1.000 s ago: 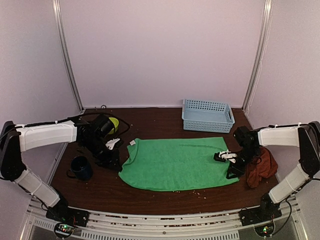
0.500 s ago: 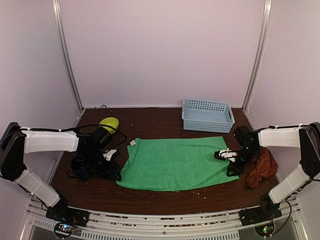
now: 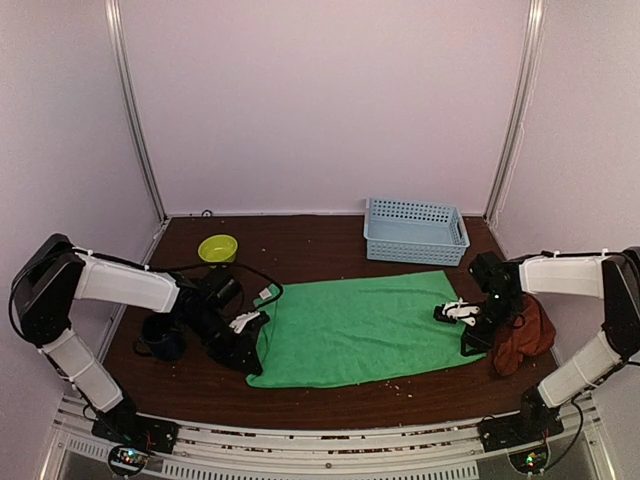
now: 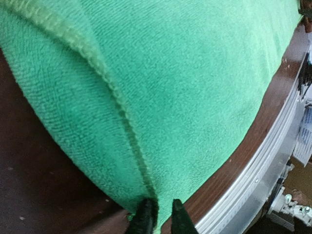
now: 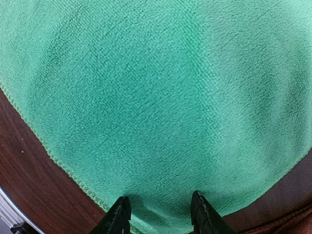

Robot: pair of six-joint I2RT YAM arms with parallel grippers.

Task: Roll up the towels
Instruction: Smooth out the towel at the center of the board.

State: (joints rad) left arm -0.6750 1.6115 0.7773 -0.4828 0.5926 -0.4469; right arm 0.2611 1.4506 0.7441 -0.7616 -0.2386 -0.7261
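The green towel [image 3: 365, 325] lies spread flat across the middle of the table. My left gripper [image 3: 250, 352] sits at its near-left corner. In the left wrist view the left gripper [image 4: 161, 220] has its two black fingers close together, pinching a raised ridge of the green towel [image 4: 175, 87] along the hem. My right gripper [image 3: 468, 342] rests at the towel's right edge. In the right wrist view the right gripper [image 5: 161, 217] stands open, fingertips wide apart on the green towel [image 5: 161, 97]. The rust towel [image 3: 522, 335] lies crumpled just right of the right gripper.
A light-blue basket [image 3: 416, 230] stands at the back right. A yellow-green bowl [image 3: 218, 247] sits at the back left, and a dark mug [image 3: 160, 337] stands left of my left gripper. The metal rail [image 4: 253, 180] runs along the table's near edge.
My left arm swung from beside the mug to the towel's near-left corner and its jaws closed on the cloth. The towel's left edge shifted right. The right gripper barely moved.
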